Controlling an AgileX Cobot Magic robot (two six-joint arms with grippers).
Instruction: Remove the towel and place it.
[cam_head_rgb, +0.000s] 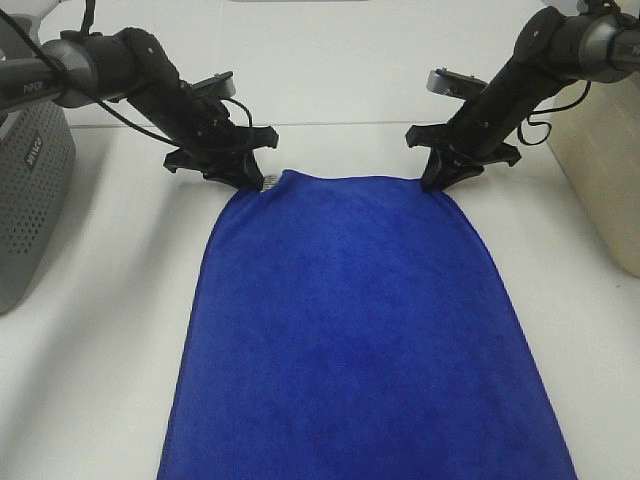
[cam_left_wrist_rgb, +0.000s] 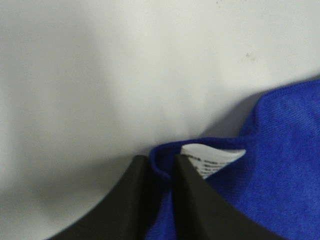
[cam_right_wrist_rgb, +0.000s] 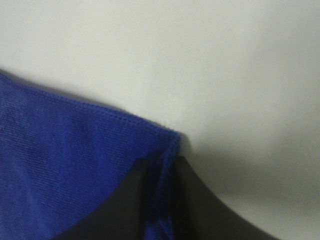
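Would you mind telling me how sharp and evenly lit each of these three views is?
Exterior high: sharp, evenly lit, the white table near washed out around the towel. Left wrist: soft focus, the tag unreadable, grey shadow beside the towel. Right wrist: blurred, dark shadow by the right claw.

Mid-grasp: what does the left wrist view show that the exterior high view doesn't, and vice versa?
Left wrist only: the left claw pinching a fold of the towel hem, and print on the white tag beside it. Exterior high only: the right claw at the other far corner, the cloth's whole spread body, a grey perforated box. Both: blue towel on the white table.
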